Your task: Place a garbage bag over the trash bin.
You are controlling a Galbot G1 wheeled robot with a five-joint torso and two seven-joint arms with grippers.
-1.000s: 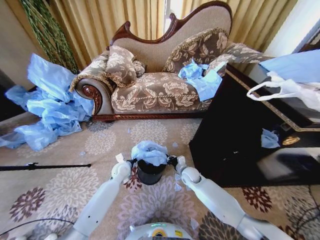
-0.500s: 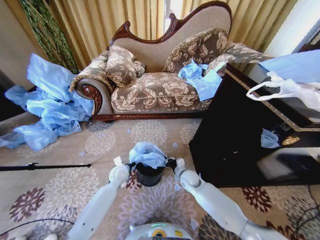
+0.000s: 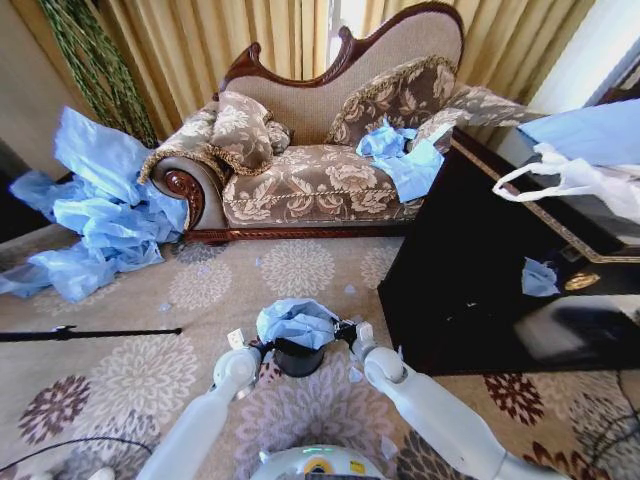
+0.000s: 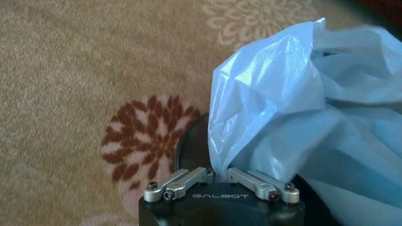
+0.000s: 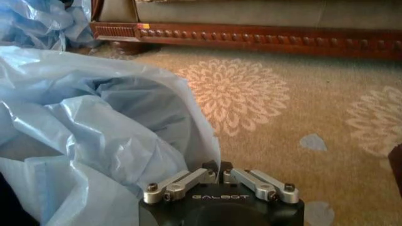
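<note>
Two hands, left hand [image 3: 262, 350] and right hand [image 3: 343, 333], pinch the garbage bag [image 3: 296, 322] between them atop the trash bin [image 3: 297, 359].

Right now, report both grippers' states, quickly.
Left gripper: shut on the garbage bag, beside the trash bin.
Right gripper: shut on the garbage bag's opposite edge.

The trash bin [image 3: 298, 357] stands on the rug [image 3: 130, 375] just before the robot, with the garbage bag [image 3: 297, 322] bunched on top of it. The left end effector [image 3: 252, 346] sits at the bag's left edge, the right end effector [image 3: 345, 333] at its right edge. The sofa [image 3: 320, 170] stands behind the bin, and the cabinet [image 3: 480, 270] stands to the right.
</note>
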